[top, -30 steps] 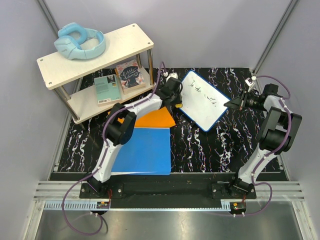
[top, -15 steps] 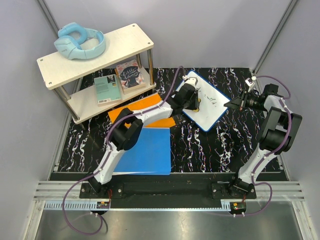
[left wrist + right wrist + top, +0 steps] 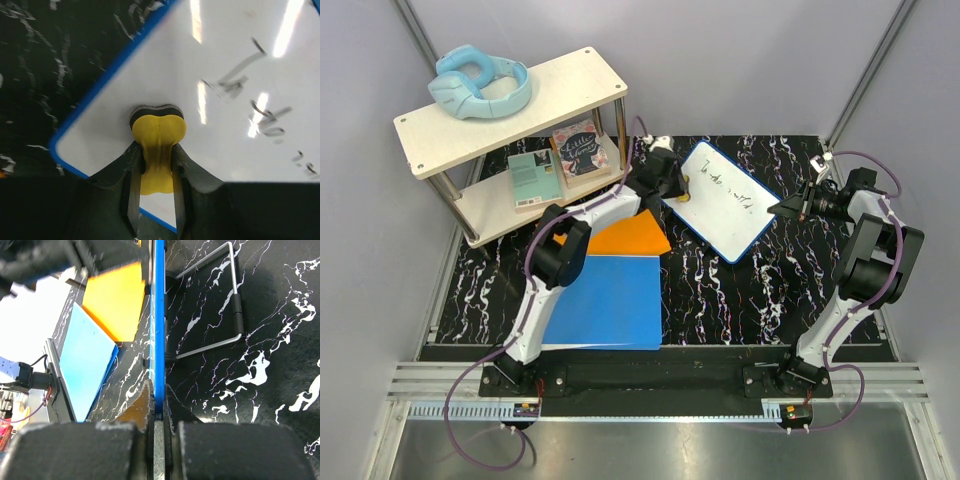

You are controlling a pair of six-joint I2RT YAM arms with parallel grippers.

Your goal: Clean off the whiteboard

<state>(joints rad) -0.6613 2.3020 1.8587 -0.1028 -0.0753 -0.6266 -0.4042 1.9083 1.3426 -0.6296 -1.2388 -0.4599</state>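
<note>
The whiteboard (image 3: 725, 200), white with a thin blue rim, stands tilted at the back middle of the table and bears black handwriting (image 3: 728, 190). My left gripper (image 3: 678, 190) is shut on a yellow eraser (image 3: 158, 145), whose dark pad presses on the board's left corner (image 3: 100, 130); writing (image 3: 250, 100) lies to its right. My right gripper (image 3: 782, 207) is shut on the board's right edge; the right wrist view shows the blue rim (image 3: 159, 330) edge-on between the fingers (image 3: 142, 407).
An orange folder (image 3: 625, 238) and a blue folder (image 3: 605, 300) lie left of the board. A two-level shelf (image 3: 510, 110) at back left holds a light blue neck pillow and books (image 3: 558, 165). A wire stand (image 3: 235, 305) props the board from behind.
My left gripper with the eraser swept right onto the board's writing half a second ago, then came back left to the board's left corner. The right arm has not moved.
</note>
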